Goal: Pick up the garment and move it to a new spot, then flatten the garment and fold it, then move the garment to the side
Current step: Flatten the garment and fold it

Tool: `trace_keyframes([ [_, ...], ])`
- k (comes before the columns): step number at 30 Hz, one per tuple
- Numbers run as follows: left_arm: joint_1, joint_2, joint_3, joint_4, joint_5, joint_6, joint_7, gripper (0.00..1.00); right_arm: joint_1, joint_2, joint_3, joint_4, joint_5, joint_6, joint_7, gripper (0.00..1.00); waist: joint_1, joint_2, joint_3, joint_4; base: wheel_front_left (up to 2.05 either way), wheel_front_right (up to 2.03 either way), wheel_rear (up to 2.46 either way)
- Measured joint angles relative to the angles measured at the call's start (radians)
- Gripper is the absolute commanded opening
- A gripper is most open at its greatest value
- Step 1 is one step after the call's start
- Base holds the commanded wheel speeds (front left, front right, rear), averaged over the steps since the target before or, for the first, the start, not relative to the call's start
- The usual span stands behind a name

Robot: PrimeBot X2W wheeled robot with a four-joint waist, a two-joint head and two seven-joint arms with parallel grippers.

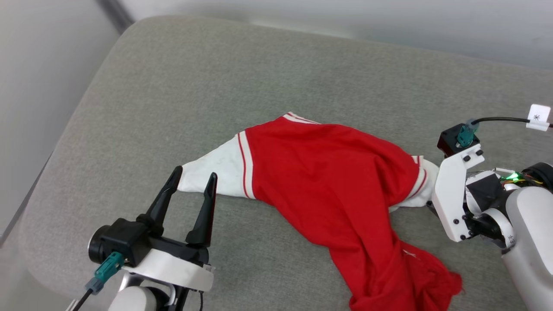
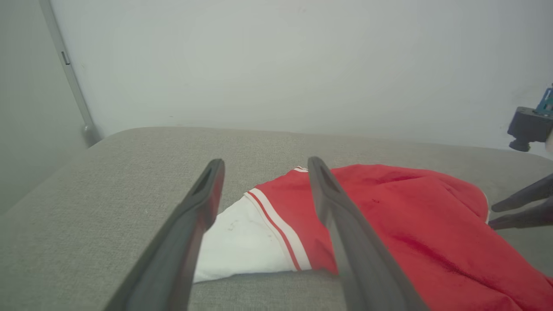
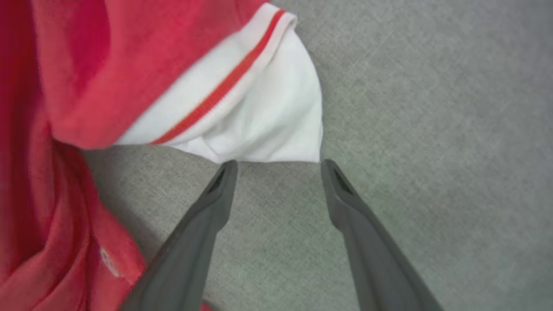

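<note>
Head view: a grey cushion (image 1: 216,86) spreads across the scene, with a pale wall (image 2: 276,65) behind it. At the lower left the left claw (image 1: 195,172) reaches forward well above the cushion, its two dark fingers spread wide and pointing up the picture. Their tips hover above the edge of the white sleeve, but nothing is pinched between them. The shirt (image 1: 328,172) lies crumpled across the middle of the cushion: a white sleeve at the left, a bunched red body in the centre and a second white sleeve at the right. A long red fold runs down to the bottom edge, where it is cut off. At the far right the other arm comes in from the side, wrist bent. Its white bracket (image 1: 453,198) covers the fingers there and butts against the right sleeve. A black cable with a white tag (image 1: 539,117) runs off behind it.

Right wrist view: the right claw (image 3: 280,163) is wide open, tips just at the sleeve's hem, gripping nothing. The red cloth at that picture's left is blurred.
</note>
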Motion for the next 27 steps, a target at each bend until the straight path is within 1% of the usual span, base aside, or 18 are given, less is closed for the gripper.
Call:
trace_keyframes([
  [3,-0.01,-0.012,-0.011,0.007,0.0,0.0,0.0,1.0,-0.011,0.002,0.001,0.062,-0.012,0.0,-0.021,1.0,0.0,0.0,0.021,0.031,0.0,0.0,0.0],
  [7,-0.012,-0.015,-0.014,0.011,0.0,0.0,0.0,1.0,-0.03,0.013,-0.005,0.115,-0.012,0.0,-0.049,1.0,0.0,0.0,0.045,0.058,0.0,0.0,0.0],
  [8,-0.012,-0.015,-0.014,0.012,0.0,0.0,0.0,1.0,-0.033,0.012,0.001,0.122,-0.012,0.0,-0.049,0.49,0.0,0.0,0.049,0.062,0.0,0.0,0.0],
  [9,-0.014,-0.016,-0.014,0.013,0.0,0.0,0.0,1.0,-0.036,0.008,0.006,0.126,-0.012,0.0,-0.057,0.11,-0.0001,0.0,0.052,0.065,0.0,0.0,0.0],
  [10,-0.016,-0.016,-0.015,0.016,0.0,0.0,0.0,1.0,-0.036,0.006,0.009,0.131,-0.012,0.0,-0.066,0.0,-0.0001,0.0,0.054,0.068,0.0,0.0,0.0],
  [15,-0.027,-0.016,-0.006,0.025,0.0,0.0,0.0,1.0,-0.035,-0.003,0.025,0.157,0.005,0.0,-0.116,0.0,0.0,0.0,0.037,0.06,0.0,0.0,0.0],
  [17,-0.021,-0.014,0.001,0.028,0.0,0.0,0.0,1.0,-0.027,-0.021,0.044,0.149,0.004,0.001,-0.137,0.0,0.0,0.0,0.023,0.048,0.0,0.0,0.0],
  [21,0.006,-0.01,0.02,0.028,-0.001,0.0,0.0,1.0,0.006,-0.089,0.061,0.099,0.005,0.001,-0.157,0.0,0.0,-0.0001,-0.006,0.009,0.0,0.0,0.0],
  [23,0.015,-0.014,0.025,0.019,-0.02,0.0,0.0,1.0,0.017,-0.129,0.058,0.057,0.007,0.001,-0.156,0.0,0.0,0.0,-0.021,-0.015,0.0,0.0,0.0],
  [27,0.024,-0.004,0.033,0.006,-0.024,0.0,0.0,1.0,0.043,-0.218,0.027,-0.043,0.003,0.001,-0.123,0.0,0.0,0.0,-0.05,-0.064,0.0,0.0,0.0],
])
